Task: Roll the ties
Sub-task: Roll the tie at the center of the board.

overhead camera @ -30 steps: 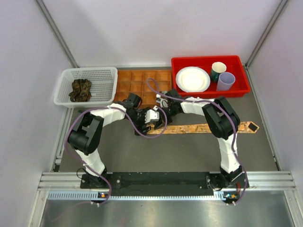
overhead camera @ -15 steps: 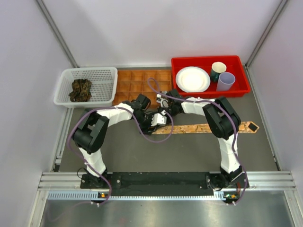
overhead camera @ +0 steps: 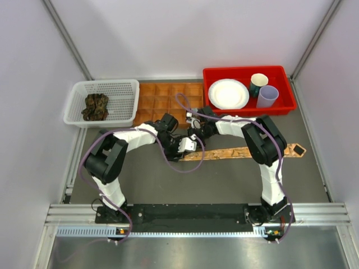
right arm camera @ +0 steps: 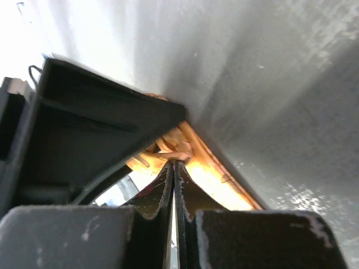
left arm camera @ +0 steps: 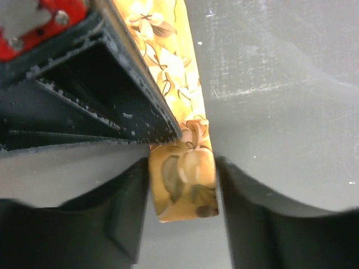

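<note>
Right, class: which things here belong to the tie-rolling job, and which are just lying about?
Belong to the job: orange tie, dark ties in the white basket, left gripper, right gripper.

Just lying about: brown tray, red bin, white plate, green cup, purple cup.

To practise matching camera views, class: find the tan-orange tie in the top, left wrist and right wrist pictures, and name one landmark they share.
Top external: the tan-orange tie lies flat, from centre to right.
Left wrist: it runs from the top down to its rolled end, between the fingers of the left gripper.
Right wrist: a glimpse at centre, just beyond the right gripper.
Shared landmark: the dark grey table beneath it.
</note>
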Robot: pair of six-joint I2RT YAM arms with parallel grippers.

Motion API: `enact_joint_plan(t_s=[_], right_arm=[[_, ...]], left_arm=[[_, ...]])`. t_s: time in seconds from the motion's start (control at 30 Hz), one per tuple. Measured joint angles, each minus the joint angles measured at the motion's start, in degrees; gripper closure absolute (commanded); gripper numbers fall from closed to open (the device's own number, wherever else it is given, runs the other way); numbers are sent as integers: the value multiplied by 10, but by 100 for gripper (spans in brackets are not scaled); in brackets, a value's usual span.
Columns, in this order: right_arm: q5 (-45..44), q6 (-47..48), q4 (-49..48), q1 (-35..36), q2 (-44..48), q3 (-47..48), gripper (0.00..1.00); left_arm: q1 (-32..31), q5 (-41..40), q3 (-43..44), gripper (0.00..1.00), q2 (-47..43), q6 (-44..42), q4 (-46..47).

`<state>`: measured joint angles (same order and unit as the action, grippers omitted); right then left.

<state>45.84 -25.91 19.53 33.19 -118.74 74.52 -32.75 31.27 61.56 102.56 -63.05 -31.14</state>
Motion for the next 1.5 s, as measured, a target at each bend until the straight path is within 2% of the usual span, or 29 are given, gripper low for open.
enact_joint_plan(t_s=[0.03,0.13,0.3,0.47,0.6,0.8,0.97,1.07,1.1,1.3,1.33,1.37,1.47,1.5], right_arm=[[-4,4,2,0,0,0,100],[-13,19,8,0,0,0,100],[-27,39,13,0,0,0,100],[-33,45,13,0,0,0,100],[-38,48,13,0,0,0,100],[-40,48,12,1,0,0,100],[-42,48,12,1,0,0,100],[-42,48,12,1,0,0,100],[-42,48,12,1,0,0,100],[-42,48,12,2,0,0,100],[-41,48,12,2,0,0,100],[-41,48,13,2,0,0,100],[-37,47,22,1,0,5,87],[-36,47,31,1,0,10,73]], left_arm=[[0,-1,0,17,0,6,0],[6,-2,-5,1,-3,29,8],[28,-2,-29,1,-24,62,29],[75,20,-59,1,-55,119,38],[102,40,-70,1,-78,128,35],[92,59,-77,1,-86,125,46],[59,59,-78,1,-91,125,62],[41,53,-77,8,-89,135,78],[36,50,-76,16,-86,137,81],[19,24,-61,46,-48,134,83],[18,21,-61,56,-45,135,81],[17,16,-61,59,-43,133,77],[13,4,-52,64,-37,128,64],[12,1,-48,65,-35,127,62]])
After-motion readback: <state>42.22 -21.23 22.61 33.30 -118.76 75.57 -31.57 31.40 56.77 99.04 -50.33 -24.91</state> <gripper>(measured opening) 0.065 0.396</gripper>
